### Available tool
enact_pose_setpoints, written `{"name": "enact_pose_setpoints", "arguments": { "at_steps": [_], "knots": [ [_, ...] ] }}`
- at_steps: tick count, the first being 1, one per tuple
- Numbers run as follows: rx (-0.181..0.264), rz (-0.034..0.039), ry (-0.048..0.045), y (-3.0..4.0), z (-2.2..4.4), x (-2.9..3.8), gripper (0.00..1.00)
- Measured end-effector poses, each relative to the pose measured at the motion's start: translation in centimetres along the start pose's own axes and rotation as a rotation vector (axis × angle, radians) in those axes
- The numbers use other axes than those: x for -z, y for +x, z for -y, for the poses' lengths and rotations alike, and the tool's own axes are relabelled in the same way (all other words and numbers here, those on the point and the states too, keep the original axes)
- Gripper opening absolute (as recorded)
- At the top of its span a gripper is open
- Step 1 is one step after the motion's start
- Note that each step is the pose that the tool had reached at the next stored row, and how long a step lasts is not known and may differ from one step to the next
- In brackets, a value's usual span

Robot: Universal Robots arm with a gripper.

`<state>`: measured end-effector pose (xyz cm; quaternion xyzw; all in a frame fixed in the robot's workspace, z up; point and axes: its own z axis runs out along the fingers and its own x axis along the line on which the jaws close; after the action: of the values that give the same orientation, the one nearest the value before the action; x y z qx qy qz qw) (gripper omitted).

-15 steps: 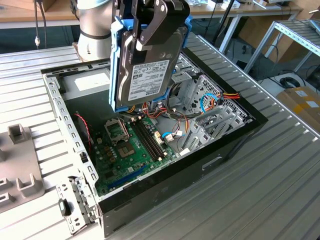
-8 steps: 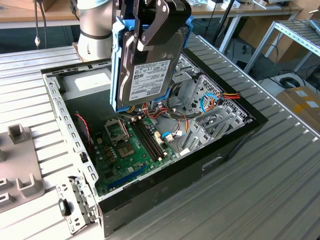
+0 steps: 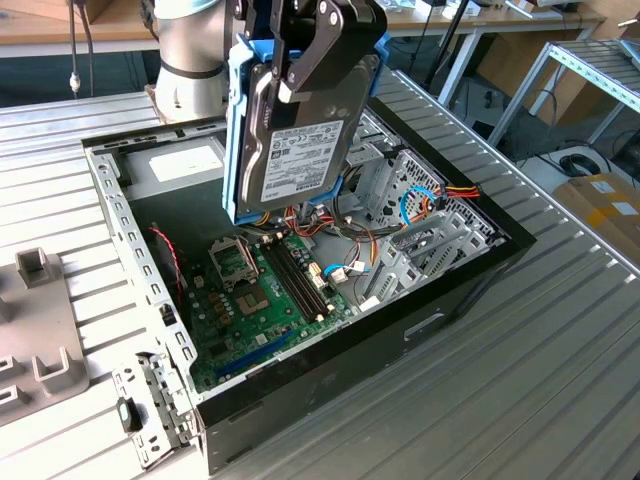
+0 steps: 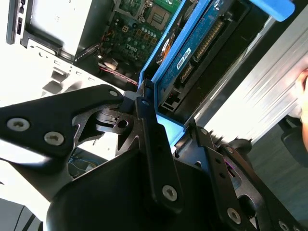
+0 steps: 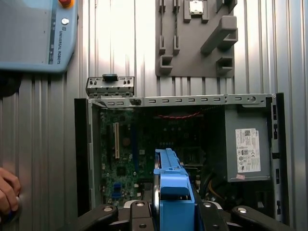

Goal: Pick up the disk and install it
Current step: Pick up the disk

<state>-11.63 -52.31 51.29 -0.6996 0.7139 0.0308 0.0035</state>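
Observation:
The disk (image 3: 300,140), a silver drive with a white label in a light-blue carrier frame, hangs upright above the open computer case (image 3: 470,270). My gripper (image 3: 300,70) is shut on its upper end, black fingers (image 3: 325,50) clamped on both faces. In the second wrist view the disk's (image 4: 202,43) circuit-board side and blue frame run away from my gripper (image 4: 173,134). In the first wrist view the disk's (image 5: 171,192) blue edge stands between my fingers (image 5: 139,214), over the motherboard (image 5: 125,144).
Inside the case lie the motherboard (image 3: 265,300), cables and a metal drive cage (image 3: 410,200), with a grey power-supply box (image 5: 248,149) at one end. A grey fixture plate (image 3: 40,320) and a small metal bracket (image 3: 150,405) lie beside the case. A teach pendant (image 5: 33,33) and a hand (image 5: 7,190) are nearby.

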Motion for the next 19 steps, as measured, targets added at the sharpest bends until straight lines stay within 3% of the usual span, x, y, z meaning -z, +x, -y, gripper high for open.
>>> {"name": "enact_pose_setpoints", "arguments": {
  "at_steps": [19],
  "knots": [
    [0.000,-0.0001,-0.0001,0.37,0.28,-0.02,0.37]
  ]
}}
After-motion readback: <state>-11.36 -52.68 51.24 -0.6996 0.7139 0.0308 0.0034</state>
